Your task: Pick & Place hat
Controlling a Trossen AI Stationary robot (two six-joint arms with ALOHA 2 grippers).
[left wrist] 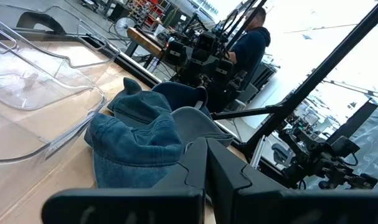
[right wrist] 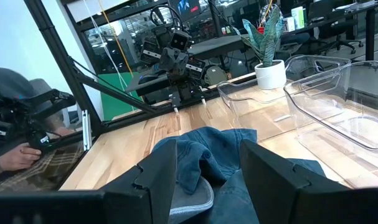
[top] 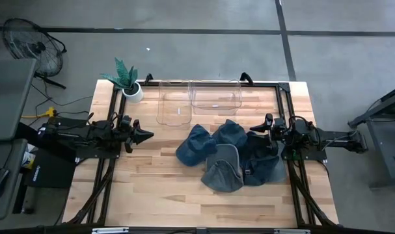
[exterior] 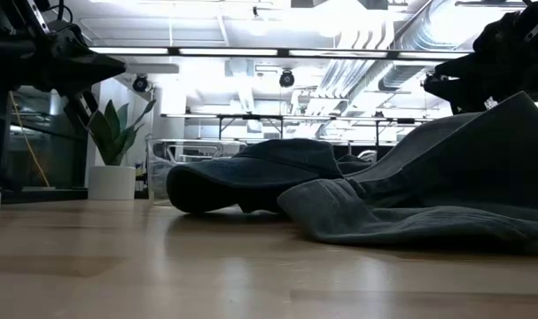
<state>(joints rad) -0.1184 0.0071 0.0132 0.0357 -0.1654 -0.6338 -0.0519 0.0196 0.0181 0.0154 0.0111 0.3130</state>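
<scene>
A heap of soft denim caps, some blue and some dark grey-blue [top: 228,156], lies on the pale wooden tabletop [top: 158,188] right of centre, just at six o'clock from two clear plastic bins [top: 198,99]; its long axis runs from nine to three o'clock, and which way any brim points cannot be told. The right gripper [top: 257,128] hovers at the heap's three o'clock edge, jaws apart and empty. The left gripper [top: 147,135] waits at nine o'clock, jaws closed on nothing.
</scene>
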